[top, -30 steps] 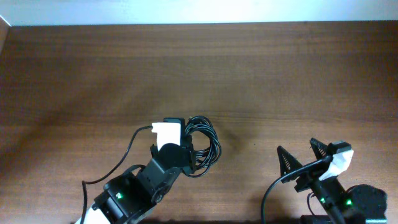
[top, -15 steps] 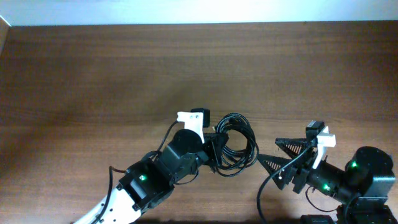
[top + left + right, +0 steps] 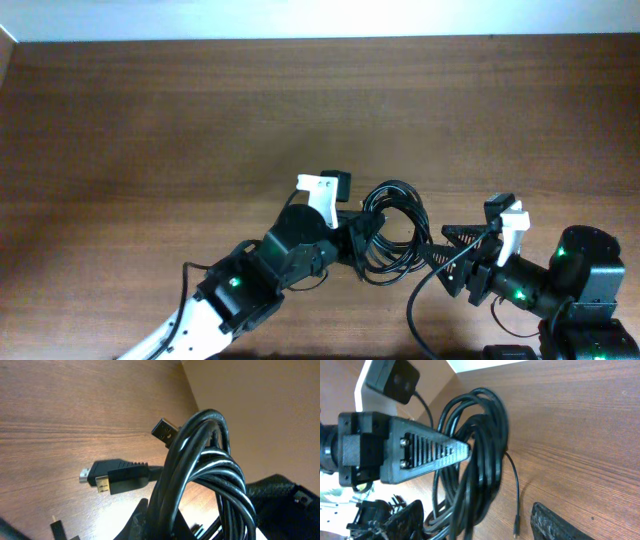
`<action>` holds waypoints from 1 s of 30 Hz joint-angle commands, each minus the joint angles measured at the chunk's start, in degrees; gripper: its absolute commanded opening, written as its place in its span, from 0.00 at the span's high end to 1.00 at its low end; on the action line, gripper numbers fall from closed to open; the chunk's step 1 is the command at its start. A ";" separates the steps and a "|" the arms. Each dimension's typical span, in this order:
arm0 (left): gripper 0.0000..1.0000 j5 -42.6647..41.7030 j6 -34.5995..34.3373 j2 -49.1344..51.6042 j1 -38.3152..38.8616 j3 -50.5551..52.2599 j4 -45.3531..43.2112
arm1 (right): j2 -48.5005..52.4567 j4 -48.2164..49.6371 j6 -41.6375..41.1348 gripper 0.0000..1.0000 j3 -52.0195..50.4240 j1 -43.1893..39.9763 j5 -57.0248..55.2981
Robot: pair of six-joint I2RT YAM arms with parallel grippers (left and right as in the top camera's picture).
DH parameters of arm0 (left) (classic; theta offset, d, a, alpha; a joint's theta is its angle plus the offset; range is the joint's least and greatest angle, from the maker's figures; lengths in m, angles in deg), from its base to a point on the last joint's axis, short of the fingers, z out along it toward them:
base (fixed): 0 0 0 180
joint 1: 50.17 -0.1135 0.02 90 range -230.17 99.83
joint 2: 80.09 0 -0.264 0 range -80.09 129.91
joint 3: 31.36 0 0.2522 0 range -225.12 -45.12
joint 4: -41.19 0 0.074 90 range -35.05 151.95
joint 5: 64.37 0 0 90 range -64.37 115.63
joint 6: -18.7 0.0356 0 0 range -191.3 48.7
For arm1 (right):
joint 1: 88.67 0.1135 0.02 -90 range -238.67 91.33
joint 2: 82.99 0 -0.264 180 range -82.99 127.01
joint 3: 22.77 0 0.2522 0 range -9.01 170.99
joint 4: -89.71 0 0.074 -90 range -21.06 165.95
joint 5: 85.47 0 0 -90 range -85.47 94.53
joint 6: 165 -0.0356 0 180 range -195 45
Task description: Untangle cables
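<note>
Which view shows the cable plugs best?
Left wrist: the USB plug and two other connectors show sharp and close beside the cable bundle. Overhead shows only the bundle; right wrist shows loops and one thin loose end.

Glossy black cables point(image 3: 200, 465), black plug point(image 3: 125, 476) with gold tip, black ribbed right claw point(image 3: 502, 479), brown wood-grain table point(image 3: 150, 120).

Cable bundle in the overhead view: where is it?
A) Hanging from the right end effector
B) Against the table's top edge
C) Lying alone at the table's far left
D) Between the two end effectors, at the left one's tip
D: the cable bundle lies between the left end effector, which appears to grip it, and the open right end effector.
</note>
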 commanded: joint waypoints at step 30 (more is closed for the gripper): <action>1.00 27.91 -23.80 0.72 0.66 -0.42 4.35 | 0.22 -0.26 3.87 0.96 0.79 0.35 7.82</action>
